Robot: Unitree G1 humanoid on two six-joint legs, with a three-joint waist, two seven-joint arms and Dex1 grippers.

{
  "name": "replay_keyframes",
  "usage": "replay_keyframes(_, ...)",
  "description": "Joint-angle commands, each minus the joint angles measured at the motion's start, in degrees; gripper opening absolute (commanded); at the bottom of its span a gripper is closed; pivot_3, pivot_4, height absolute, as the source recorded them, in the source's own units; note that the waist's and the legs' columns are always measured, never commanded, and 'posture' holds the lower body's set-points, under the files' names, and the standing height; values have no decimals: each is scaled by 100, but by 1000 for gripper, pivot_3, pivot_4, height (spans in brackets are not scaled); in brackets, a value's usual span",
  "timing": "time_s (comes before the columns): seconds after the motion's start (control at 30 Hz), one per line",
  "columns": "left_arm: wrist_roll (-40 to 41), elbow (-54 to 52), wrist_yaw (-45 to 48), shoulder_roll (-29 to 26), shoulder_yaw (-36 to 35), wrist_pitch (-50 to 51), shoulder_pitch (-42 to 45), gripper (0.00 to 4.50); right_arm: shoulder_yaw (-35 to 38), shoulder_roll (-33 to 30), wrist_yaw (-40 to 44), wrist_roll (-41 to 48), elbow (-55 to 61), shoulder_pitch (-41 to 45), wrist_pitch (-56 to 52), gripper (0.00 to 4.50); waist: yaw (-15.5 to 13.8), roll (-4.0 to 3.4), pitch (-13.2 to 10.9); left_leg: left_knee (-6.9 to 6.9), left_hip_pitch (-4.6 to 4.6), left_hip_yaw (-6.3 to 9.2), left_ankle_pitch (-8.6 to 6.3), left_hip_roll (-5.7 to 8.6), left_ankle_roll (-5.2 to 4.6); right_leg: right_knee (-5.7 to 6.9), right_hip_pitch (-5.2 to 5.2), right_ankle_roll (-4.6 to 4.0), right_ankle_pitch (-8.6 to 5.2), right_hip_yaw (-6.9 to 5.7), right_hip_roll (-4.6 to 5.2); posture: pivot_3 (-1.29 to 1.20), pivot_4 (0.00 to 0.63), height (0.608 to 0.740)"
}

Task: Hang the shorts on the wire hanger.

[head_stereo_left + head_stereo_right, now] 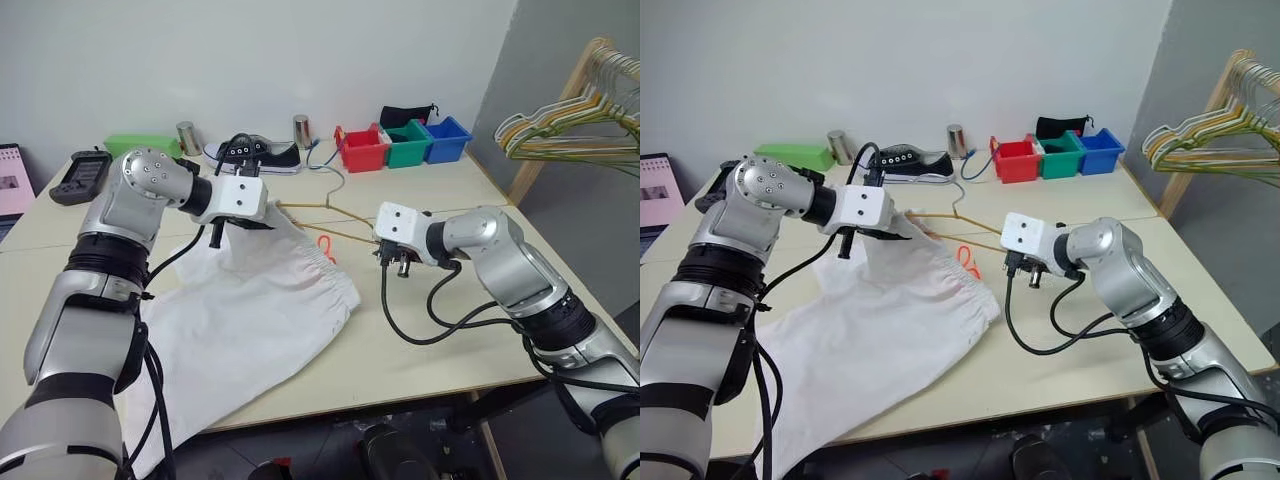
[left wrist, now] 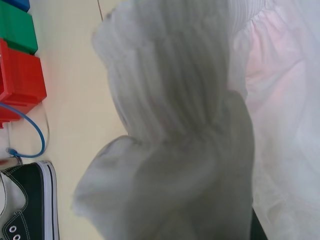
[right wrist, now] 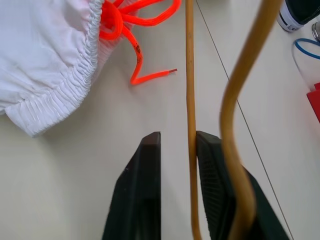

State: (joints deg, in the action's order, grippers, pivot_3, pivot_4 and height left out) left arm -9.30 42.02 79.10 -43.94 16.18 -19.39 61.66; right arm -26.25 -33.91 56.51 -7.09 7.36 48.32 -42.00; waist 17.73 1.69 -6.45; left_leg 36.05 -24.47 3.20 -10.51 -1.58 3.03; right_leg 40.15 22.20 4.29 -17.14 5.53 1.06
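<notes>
Shorts (image 1: 250,320) of thin white cloth with a gathered elastic waistband lie spread on the cream bench (image 1: 450,330), long axis running from the far waistband toward the near-left edge, where one leg droops over the side. The left gripper (image 1: 262,216) is clamped on a bunched-up part of the waistband, lifted off the bench; the left wrist view shows gathered cloth right in front of the camera. A bright orange drawstring (image 3: 135,30) trails out of the waistband onto the bench.

The thin yellow-gold wire hanger (image 1: 325,215) stretches across the bench between the two grippers, its small hook (image 1: 335,178) pointing toward the far side, one end meeting the cloth at the left gripper. The right gripper (image 3: 175,150) has its black fingers (image 3: 145,190) narrowly parted, one straight wire running through the gap against one finger.

At the far edge stand three small plastic bins in a row, red (image 1: 362,150), green (image 1: 407,143) and blue (image 1: 445,139); what they hold cannot be told, though a black object (image 1: 405,113) lies behind them. Nearby are a black-and-white sneaker (image 1: 255,153), a blue cable (image 1: 320,160), two metal cans (image 1: 301,130), a green box (image 1: 140,144) and a black handheld device (image 1: 82,175). A wooden rack with pale hangers (image 1: 580,125) stands to the right.
</notes>
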Motion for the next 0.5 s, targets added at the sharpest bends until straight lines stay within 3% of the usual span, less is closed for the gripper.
replay_keyframes(0.03, -145, -152, -455, -157, -136, -179, -82, 85, 324, -269, 387, 339, 439, 96, -194, 2002, -1, 0, 0, 0, 0, 0, 0, 0, 0, 0, 0, 0, 0, 0, 1, -232, 16, 740)
replay_keyframes(0.13, -132, -253, -552, -207, -165, -209, -261, 85, 542, -629, 685, 609, 661, 150, -459, 2849, -3, 0, 0, 0, 0, 0, 0, 0, 0, 0, 0, -6, 3, 0, 1, -232, 16, 740)
replay_keyframes(0.37, -1, -579, -665, -339, -265, -102, -624, 85, 871, -1003, 777, 922, 563, 245, -828, 4315, 37, -1, 0, 0, 3, -1, 0, -3, 0, 3, 1, -1, 1, 1, 0, -235, 23, 740)
replay_keyframes(0.5, 438, -1071, -489, -500, -553, 450, -907, 85, 1263, -545, 358, 1334, 152, -270, -1761, 4439, 49, 2, 2, 3, 3, -2, 0, -3, -1, 8, 0, -1, 0, 2, 0, -222, 25, 740)
